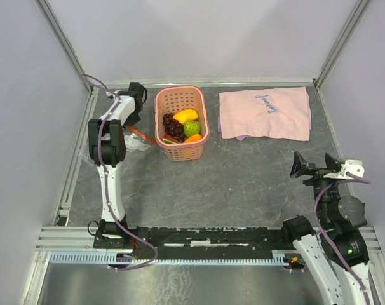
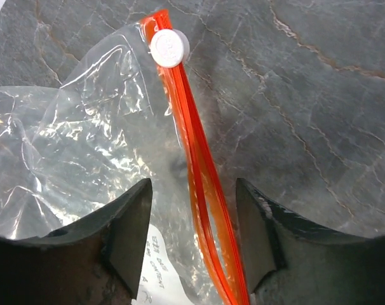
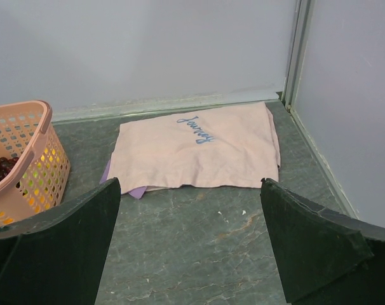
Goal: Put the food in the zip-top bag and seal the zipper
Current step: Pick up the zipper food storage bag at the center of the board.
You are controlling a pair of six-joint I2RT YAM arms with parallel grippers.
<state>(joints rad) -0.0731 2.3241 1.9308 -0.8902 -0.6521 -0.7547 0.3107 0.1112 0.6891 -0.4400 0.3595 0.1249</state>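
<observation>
The zip-top bag (image 2: 84, 140) lay flat and crumpled on the table (image 1: 230, 184), just to the left of the pink perforated basket (image 1: 186, 152), with no fruit visible inside it. The toy fruits (image 1: 180, 127) all sat in the basket: a yellow mango, dark grapes, a bumpy green one and an orange one. None of the loading had been done.

The left hand (image 2: 192, 190) hung low over the bag's mouth with its fingers (image 2: 132, 222) spread wide, one on each side of the zipper (image 2: 192, 133) and gripping nothing. That straddling stance looked like a set-up for pinching the mouth edge, probably to lift or open the bag so that fruit could go in.

In the left wrist view the zipper's long axis ran almost straight away from the hand, leaning a little left. Its white slider (image 2: 169, 49) was at the far end, and the near end passed between the fingers and out of view. In the top view the strip lay on a slant, one end towards the basket. The two orange tracks lay close together, and I could not tell whether they were pressed shut.

The right hand (image 3: 190, 190) was also wide open and empty. It was held above the table on the right, well apart from the bag, and faced the folded pink cloth (image 3: 195, 149). It seemed parked there to leave the left arm room.
</observation>
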